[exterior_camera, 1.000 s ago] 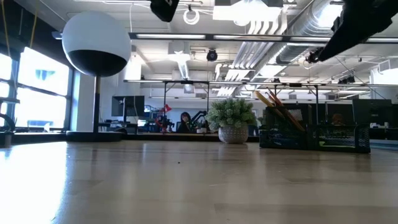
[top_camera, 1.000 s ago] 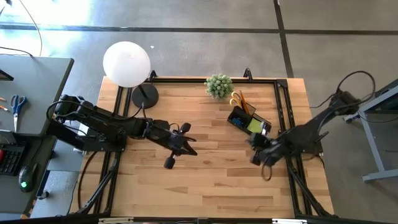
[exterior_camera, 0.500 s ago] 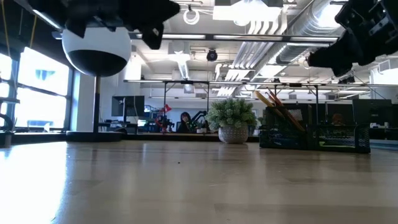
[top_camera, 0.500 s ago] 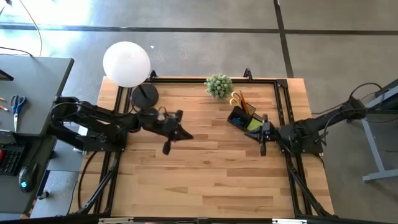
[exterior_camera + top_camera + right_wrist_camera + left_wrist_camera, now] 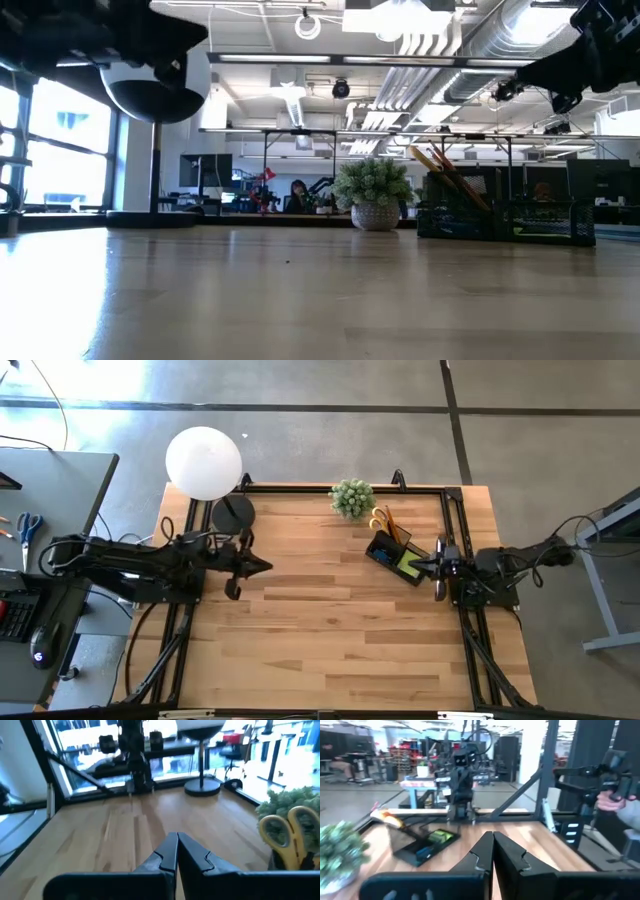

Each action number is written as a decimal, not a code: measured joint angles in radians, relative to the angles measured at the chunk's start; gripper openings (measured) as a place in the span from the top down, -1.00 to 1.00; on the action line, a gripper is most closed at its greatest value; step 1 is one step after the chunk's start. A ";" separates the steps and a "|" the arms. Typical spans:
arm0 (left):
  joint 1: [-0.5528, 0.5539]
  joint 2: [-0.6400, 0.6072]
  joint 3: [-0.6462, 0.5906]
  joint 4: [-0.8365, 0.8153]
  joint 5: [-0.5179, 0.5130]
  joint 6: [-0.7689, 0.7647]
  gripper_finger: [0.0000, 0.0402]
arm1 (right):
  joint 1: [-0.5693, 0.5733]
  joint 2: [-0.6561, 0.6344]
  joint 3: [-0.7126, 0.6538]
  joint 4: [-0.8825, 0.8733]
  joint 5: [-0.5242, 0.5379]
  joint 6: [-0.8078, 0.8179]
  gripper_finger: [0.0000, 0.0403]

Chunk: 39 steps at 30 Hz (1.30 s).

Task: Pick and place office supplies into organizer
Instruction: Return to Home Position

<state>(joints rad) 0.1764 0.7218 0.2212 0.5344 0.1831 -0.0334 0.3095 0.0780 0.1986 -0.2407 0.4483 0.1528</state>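
The table (image 5: 330,645) is pale butcher-block wood, laid in long narrow planks inside a black metal frame.

At its left edge the left arm lies level. The left hand (image 5: 258,566) reaches in over the planks just in front of the lamp base (image 5: 233,514), a flat black disc. In the wrist view its two dark, angular fingers (image 5: 481,857) are pressed flat together with nothing between them. The matte white globe (image 5: 204,462) of the lamp hangs over the far left corner.

At the middle of the far edge stands a plant (image 5: 351,497), a round tuft of small pale-green leaves in a light woven pot.

Right of it, near the far right corner, sits the organizer (image 5: 383,544), a black rectangular mesh caddy set at a slant to the table edges.
- Yellow scissors (image 5: 379,520), with rounded loop handles up, and orange pencils (image 5: 392,525) stand tilted in its far end.
- A small blue block (image 5: 381,554) lies in a middle compartment.
- The lime-green pad (image 5: 408,563), flat and square, lies in the compartment nearest the right arm.

The right hand (image 5: 422,567) is at the right edge, its tip just beside the organizer's near end and raised off the wood. Its fingers (image 5: 167,852) are closed against each other, empty.
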 joint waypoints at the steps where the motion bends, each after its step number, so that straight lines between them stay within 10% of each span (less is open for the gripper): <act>1: 0.000 -0.024 -0.022 -0.002 -0.008 0.000 1.00 | 0.001 -0.028 -0.018 0.011 0.010 -0.007 1.00; 17: 0.000 -0.308 -0.140 -0.097 0.046 -0.015 1.00 | -0.002 -0.054 -0.137 0.166 0.068 -0.146 0.99; 39: 0.001 -0.496 -0.212 -0.197 0.117 0.082 1.00 | -0.166 -0.048 -0.189 0.337 -0.162 -0.285 1.00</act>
<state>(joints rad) 0.1776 0.2260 0.0090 0.3379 0.2999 0.0485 0.1437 0.0303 0.0097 0.0958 0.2864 -0.1317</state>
